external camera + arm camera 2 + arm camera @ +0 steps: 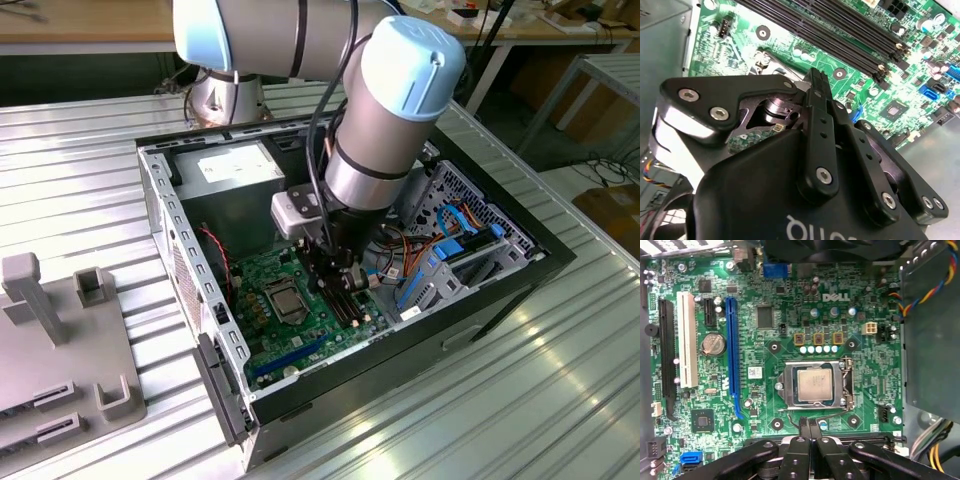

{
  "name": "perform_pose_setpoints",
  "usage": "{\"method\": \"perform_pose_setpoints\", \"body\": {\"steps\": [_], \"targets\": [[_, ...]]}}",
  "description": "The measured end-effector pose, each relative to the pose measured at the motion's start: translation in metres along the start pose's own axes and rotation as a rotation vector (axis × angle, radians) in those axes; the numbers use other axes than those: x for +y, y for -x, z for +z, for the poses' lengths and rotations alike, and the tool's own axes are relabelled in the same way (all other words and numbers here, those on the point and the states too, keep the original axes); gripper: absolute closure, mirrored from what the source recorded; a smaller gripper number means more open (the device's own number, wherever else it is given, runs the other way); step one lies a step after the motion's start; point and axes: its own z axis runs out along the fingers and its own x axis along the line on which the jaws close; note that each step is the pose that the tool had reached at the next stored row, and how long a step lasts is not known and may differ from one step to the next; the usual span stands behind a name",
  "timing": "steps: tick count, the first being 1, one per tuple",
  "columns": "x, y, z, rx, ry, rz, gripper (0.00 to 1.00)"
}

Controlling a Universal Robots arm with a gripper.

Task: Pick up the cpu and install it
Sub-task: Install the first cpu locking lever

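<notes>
The cpu is a silvery-grey square chip lying flat inside the black socket with its metal frame on the green motherboard. In the exterior view the cpu sits in the open computer case, just to the exterior view's left of my gripper. My gripper hovers beside the socket, next to the RAM slots, apart from the chip. Its two black fingers are pressed together with nothing between them. The second wrist view has the gripper above the board, its body hiding most of the socket.
The black computer case lies open on a ribbed metal table. Inside are a power supply, coloured cables and black RAM slots. A grey fixture block stands at the exterior view's left.
</notes>
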Motion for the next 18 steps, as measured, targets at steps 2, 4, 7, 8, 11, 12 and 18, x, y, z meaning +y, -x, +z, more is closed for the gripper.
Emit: {"method": "perform_pose_setpoints", "body": {"steps": [2,4,7,8,11,12,18], "targets": [[0.0002,-0.0021,0.0014,0.0003,-0.0013,-0.007,0.89],[0.0002,-0.0029,0.0039,0.0007,-0.0028,-0.011,0.89],[0.0001,-0.0029,0.0071,0.0006,-0.0045,-0.012,0.89],[0.0001,-0.0029,0.0093,0.0007,-0.005,-0.012,0.89],[0.0,-0.0028,0.0129,0.0006,-0.0056,-0.012,0.89],[-0.0001,-0.0028,0.0137,0.0006,-0.0058,-0.012,0.89],[-0.0001,-0.0042,0.0151,0.0007,-0.006,-0.014,0.89]]}}
